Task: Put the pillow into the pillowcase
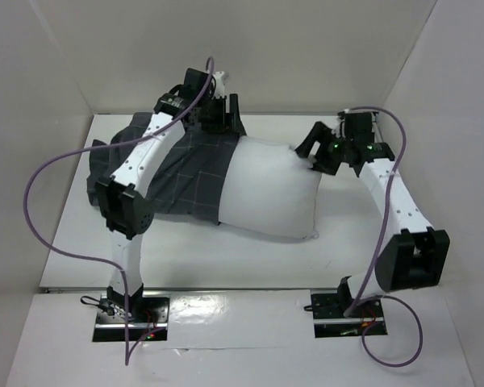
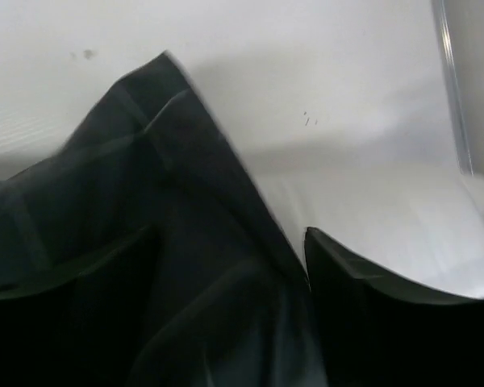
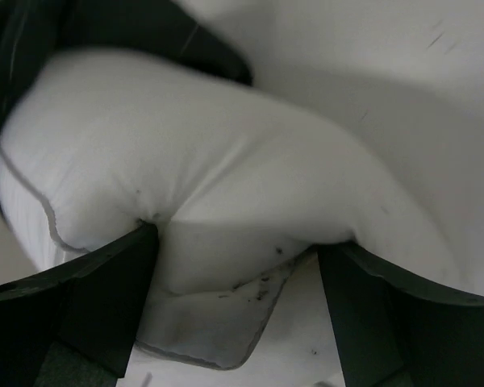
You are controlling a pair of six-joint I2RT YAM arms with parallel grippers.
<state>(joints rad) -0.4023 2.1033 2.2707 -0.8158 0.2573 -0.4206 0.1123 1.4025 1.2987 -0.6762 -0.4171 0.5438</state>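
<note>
While the large, puffy white pillow lies mid-table, its left end inside the limp charcoal windowpane-checked pillowcase, both pairs of fingers stand apart. The left gripper is over the case's far hem, and the right gripper straddles the pillow's far right corner. Best, I judge, is to pinch the hem firmly, then push the pillow leftward, low along the white table.

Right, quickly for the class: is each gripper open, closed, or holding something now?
Left gripper: open, jaws apart with the pillowcase cloth between them, not gripped.
Right gripper: open, jaws apart around one end of the pillow, not gripped.
</note>
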